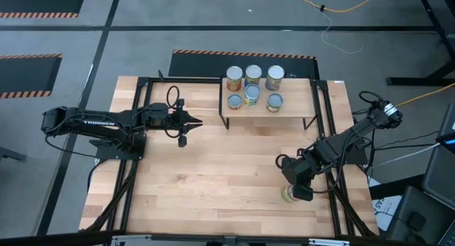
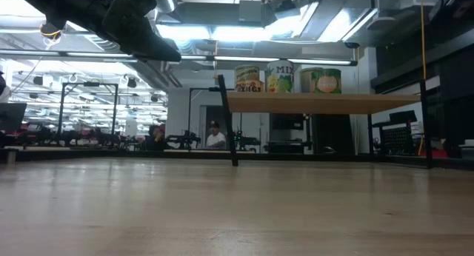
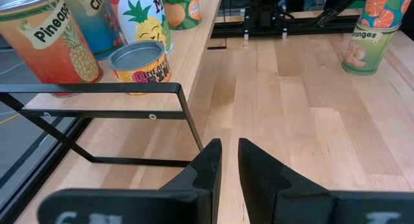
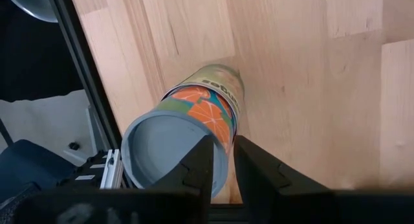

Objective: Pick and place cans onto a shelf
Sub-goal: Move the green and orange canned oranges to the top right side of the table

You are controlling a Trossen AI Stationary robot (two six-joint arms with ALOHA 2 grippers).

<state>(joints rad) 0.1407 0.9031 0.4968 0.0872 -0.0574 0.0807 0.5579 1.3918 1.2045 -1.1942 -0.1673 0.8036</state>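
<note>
Right gripper [image 4: 221, 160]: fingers nearly together above the rim of the orange-label can [image 4: 194, 123], gripping nothing as far as the view shows. The can stands on another can near the bench's front right edge. Rigid, smooth tin, probably slippery; grasp across mid-body. Left gripper [image 3: 229, 160] idles, fingers nearly together, beside the shelf [image 1: 298, 104] carrying six cans.

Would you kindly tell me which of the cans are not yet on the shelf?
The two stacked cans near the table's front right edge, directly under the right hand. The other six stand together on the shelf.
</note>
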